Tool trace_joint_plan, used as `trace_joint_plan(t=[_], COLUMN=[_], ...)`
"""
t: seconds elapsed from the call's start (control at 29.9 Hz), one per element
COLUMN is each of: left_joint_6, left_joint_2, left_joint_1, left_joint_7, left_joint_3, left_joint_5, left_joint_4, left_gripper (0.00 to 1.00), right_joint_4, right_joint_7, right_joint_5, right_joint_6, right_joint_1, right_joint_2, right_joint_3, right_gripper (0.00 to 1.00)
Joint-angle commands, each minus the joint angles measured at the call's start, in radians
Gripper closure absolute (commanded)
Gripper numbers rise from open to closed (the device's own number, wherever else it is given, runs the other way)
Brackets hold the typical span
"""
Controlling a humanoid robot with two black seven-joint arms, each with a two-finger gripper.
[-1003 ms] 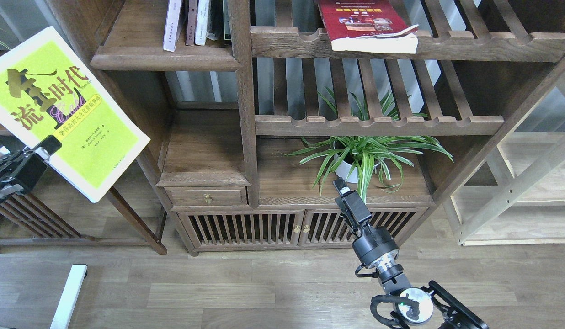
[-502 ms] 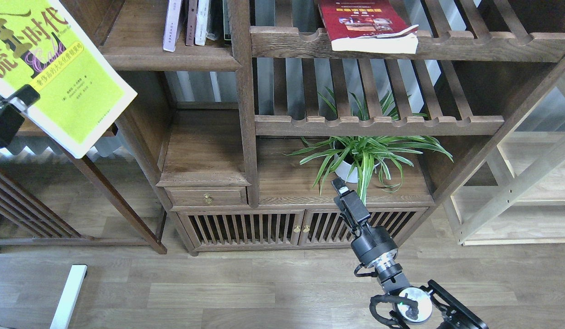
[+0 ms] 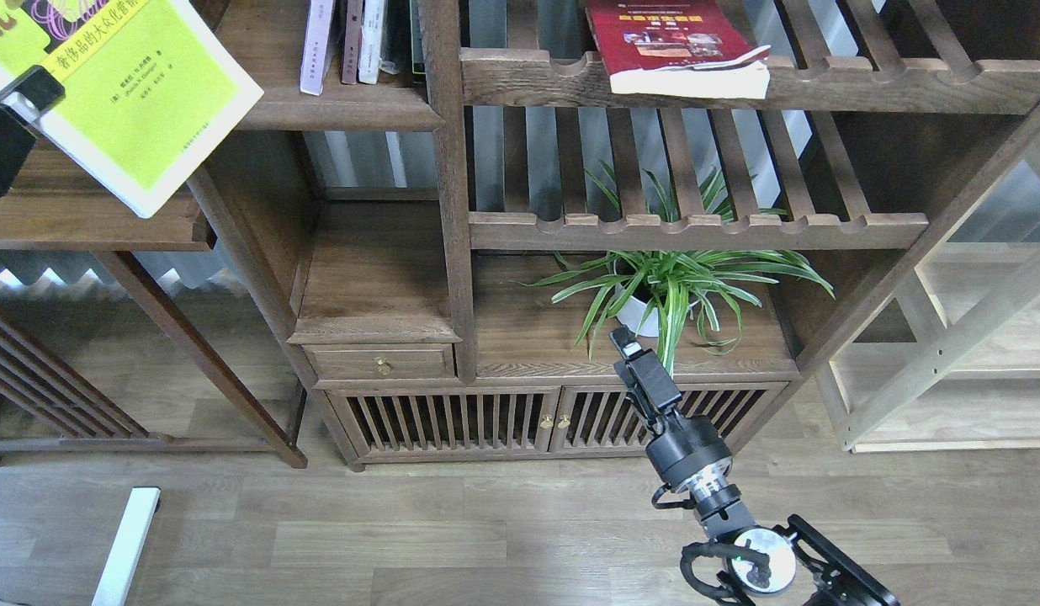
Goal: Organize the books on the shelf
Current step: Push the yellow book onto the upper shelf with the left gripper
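The left gripper (image 3: 32, 88), at the upper left of the frame, has its fingers clamped on the edge of the yellow-green book (image 3: 141, 93). The book is tilted and held in the air, in front of the dark-brown shelf (image 3: 318, 114) near the top of the frame. It is not on the shelf yet.

The pale lavender book (image 3: 318, 46) stands upright on that shelf, next to some narrower books (image 3: 368, 42). That one looks done.

The dark red book (image 3: 671, 46) lies flat on a slatted rack (image 3: 865, 84) at the upper right, with its corner hanging over the front rail. I think it must be moved too.

The right gripper (image 3: 625, 341) waits at the lower middle, near a potted plant (image 3: 663, 290), holding nothing. I cannot tell if its fingers are apart or together.
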Motion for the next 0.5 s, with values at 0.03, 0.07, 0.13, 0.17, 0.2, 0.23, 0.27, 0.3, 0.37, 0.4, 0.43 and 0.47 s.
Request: trace_joint_plan(t=[0.03,0.07,0.13,0.17,0.2,0.23,0.27,0.3,0.37,0.4,0.43,0.47], left_joint_6=[0.000,0.000,0.000,0.000,0.000,0.000,0.000,0.000,0.000,0.000,0.000,0.000], left_joint_2=[0.012,0.012,0.012,0.014,0.017,0.017,0.017,0.018,0.015,0.015,0.012,0.012], left_joint_1=[-0.052,-0.066,-0.096,-0.110,-0.125,-0.135,-0.145,-0.156,-0.170,-0.171,-0.173,-0.173], left_joint_7=[0.000,0.000,0.000,0.000,0.000,0.000,0.000,0.000,0.000,0.000,0.000,0.000], left_joint_3=[0.016,0.024,0.036,0.041,0.045,0.050,0.056,0.064,0.077,0.082,0.088,0.091], left_joint_5=[0.032,0.035,0.037,0.038,0.044,0.050,0.056,0.067,0.084,0.092,0.096,0.101], left_joint_4=[0.006,0.011,0.018,0.024,0.035,0.043,0.049,0.057,0.063,0.063,0.063,0.061], left_gripper=[0.99,0.99,0.99,0.99,0.99,0.99,0.99,0.99,0.99,0.99,0.99,0.99], right_joint_4=[0.000,0.000,0.000,0.000,0.000,0.000,0.000,0.000,0.000,0.000,0.000,0.000], right_joint_7=[0.000,0.000,0.001,0.001,0.001,0.001,0.001,0.001,0.001,0.001,0.001,0.001], right_joint_5=[0.000,0.002,0.002,0.002,0.002,0.002,0.002,0.002,0.002,0.002,0.002,0.002], right_joint_6=[0.000,0.000,0.000,0.000,0.000,0.000,0.000,0.000,0.000,0.000,0.000,0.000], right_joint_1=[0.004,0.004,0.004,0.004,0.004,0.004,0.004,0.004,0.004,0.004,0.004,0.004], right_joint_2=[0.000,-0.001,0.000,0.000,0.000,0.000,0.000,0.000,0.000,0.000,0.000,0.000], right_joint_3=[0.002,0.002,0.002,0.002,0.002,0.002,0.003,0.003,0.006,0.006,0.006,0.008], right_gripper=[0.01,0.01,0.01,0.01,0.01,0.01,0.01,0.01,0.01,0.01,0.01,0.01])
